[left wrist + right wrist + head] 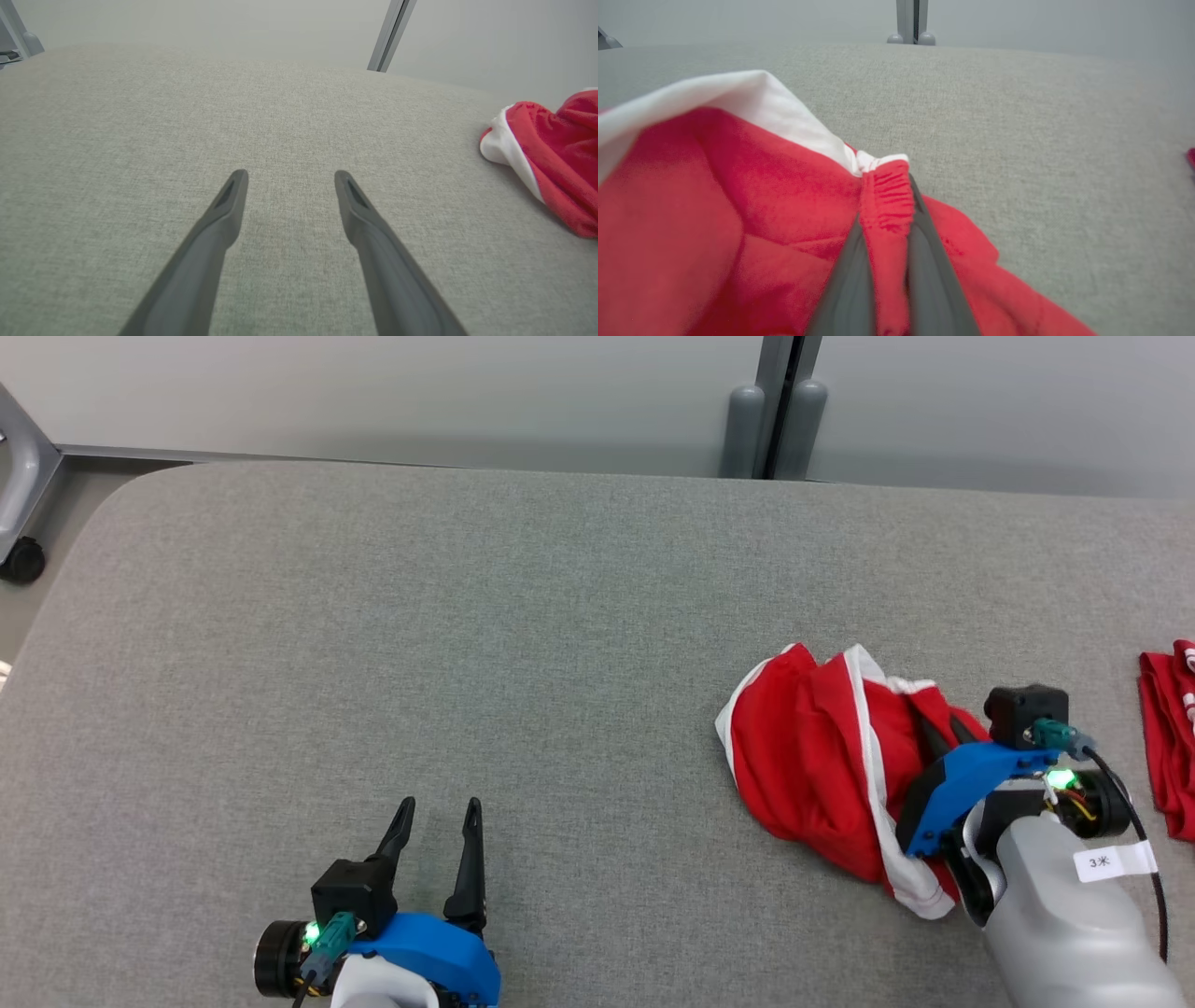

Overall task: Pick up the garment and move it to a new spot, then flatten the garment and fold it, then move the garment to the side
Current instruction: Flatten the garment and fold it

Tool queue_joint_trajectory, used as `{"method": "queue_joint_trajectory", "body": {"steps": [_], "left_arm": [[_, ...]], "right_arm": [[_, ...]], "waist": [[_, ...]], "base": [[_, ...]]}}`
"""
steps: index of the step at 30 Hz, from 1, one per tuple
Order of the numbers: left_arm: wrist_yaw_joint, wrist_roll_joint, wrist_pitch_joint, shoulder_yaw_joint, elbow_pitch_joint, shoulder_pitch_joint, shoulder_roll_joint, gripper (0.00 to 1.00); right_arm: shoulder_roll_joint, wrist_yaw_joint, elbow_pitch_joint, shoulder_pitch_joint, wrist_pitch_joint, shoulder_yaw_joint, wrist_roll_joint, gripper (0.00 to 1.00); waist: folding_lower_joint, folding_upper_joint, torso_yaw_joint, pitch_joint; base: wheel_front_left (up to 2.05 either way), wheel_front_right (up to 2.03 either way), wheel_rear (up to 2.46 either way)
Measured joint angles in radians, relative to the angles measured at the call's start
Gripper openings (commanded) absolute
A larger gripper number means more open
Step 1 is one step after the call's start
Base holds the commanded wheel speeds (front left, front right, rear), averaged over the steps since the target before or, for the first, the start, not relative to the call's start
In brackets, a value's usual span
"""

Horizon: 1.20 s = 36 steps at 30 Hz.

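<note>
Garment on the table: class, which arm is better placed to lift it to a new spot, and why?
Right. The right gripper is shut on the garment, pinching its gathered red edge between its fingers. The left gripper stands open over the table, apart from the garment.

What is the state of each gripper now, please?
Left gripper: open, holding nothing.
Right gripper: shut on the red garment, pinching its gathered edge.
</note>
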Motion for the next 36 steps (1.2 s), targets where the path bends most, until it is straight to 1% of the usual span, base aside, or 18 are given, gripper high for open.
{"method": "queue_joint_trajectory", "body": {"steps": [3,6,10,12,14,16,17,18,19,21,24,27,32,34,36], "left_arm": [[0.0,-0.004,0.0,-0.012,-0.004,-0.006,0.0,1.0],[0.001,-0.009,0.0,-0.015,-0.004,-0.005,-0.001,1.0],[0.001,-0.019,0.0,-0.017,-0.005,0.009,0.0,1.0],[0.001,-0.02,0.0,-0.02,-0.003,0.015,0.0,1.0],[0.0,-0.026,0.0,-0.025,-0.003,0.015,0.0,1.0],[0.0,-0.027,0.0,-0.031,-0.003,0.017,0.0,1.0],[0.0,-0.027,0.0,-0.034,-0.001,0.018,0.0,1.0],[0.0,-0.028,0.0,-0.037,0.0,0.02,0.0,1.0],[0.0,-0.028,0.0,-0.04,0.001,0.02,0.0,1.0],[0.0,-0.03,0.0,-0.043,0.003,0.021,0.0,1.0],[0.001,-0.034,0.0,-0.041,0.004,0.025,0.0,1.0],[0.006,-0.034,0.0,-0.026,0.003,0.031,0.0,1.0],[0.008,-0.032,0.0,-0.018,0.003,0.036,0.0,1.0],[0.008,-0.032,0.0,-0.019,0.0,0.035,0.0,1.0],[0.008,-0.032,0.0,-0.02,-0.002,0.035,0.0,1.0]], "right_arm": [[-0.021,0.0,-0.032,-0.026,-0.037,0.039,-0.016,0.0],[-0.029,0.0,-0.118,-0.048,-0.052,0.105,-0.051,0.0],[-0.027,0.0,-0.353,-0.043,-0.054,0.214,-0.064,0.0],[-0.034,0.0,-0.454,-0.022,-0.054,0.304,-0.055,0.0],[-0.039,0.0,-0.524,0.006,-0.054,0.396,-0.023,0.0],[-0.057,0.0,-0.553,0.023,-0.054,0.487,-0.008,0.0],[-0.064,0.0,-0.553,0.028,-0.054,0.531,0.007,0.25],[-0.071,0.0,-0.549,0.033,-0.054,0.573,0.021,0.75],[-0.073,0.0,-0.532,0.036,-0.054,0.616,0.036,1.0],[-0.07,0.0,-0.491,0.039,-0.054,0.668,0.075,1.0],[-0.061,0.0,-0.471,0.037,-0.054,0.676,0.141,1.0],[-0.059,0.0,-0.462,0.038,-0.054,0.614,0.173,1.0],[-0.058,0.0,-0.458,0.105,-0.054,0.456,0.181,1.0],[-0.058,0.0,-0.475,0.139,-0.054,0.426,0.185,1.0],[-0.057,0.0,-0.503,0.18,-0.054,0.422,0.207,1.0]], "waist": [[0.0,0.0,0.01,-0.006],[-0.0001,-0.0001,0.02,-0.017],[0.0,-0.0001,0.038,-0.032],[-0.0002,-0.0001,0.05,-0.038],[-0.0002,-0.0001,0.063,-0.043],[-0.0002,-0.0001,0.077,-0.046],[-0.0002,-0.0001,0.084,-0.048],[-0.0002,-0.0001,0.09,-0.049],[-0.0002,-0.0001,0.097,-0.049],[-0.0001,-0.0001,0.107,-0.049],[-0.0001,0.0,0.114,-0.046],[-0.0001,-0.0001,0.107,-0.046],[-0.0002,-0.0001,0.077,-0.052],[-0.0001,-0.0001,0.064,-0.054],[-0.0001,-0.0001,0.051,-0.056]], "base": [[0.0,0.0,0.0],[0.0,0.0,0.0],[0.0,0.0,0.0],[0.0,0.0,0.0],[0.0,0.0,0.0],[0.0,0.0,0.0],[0.0,0.0,0.0],[0.0,0.0,0.0],[0.0,0.0,0.0],[0.0,0.0,0.0],[0.0,0.0,0.0],[0.0,0.0,0.0],[0.0,0.0,0.0],[0.0,0.0,0.0],[0.0,0.0,0.0]]}}
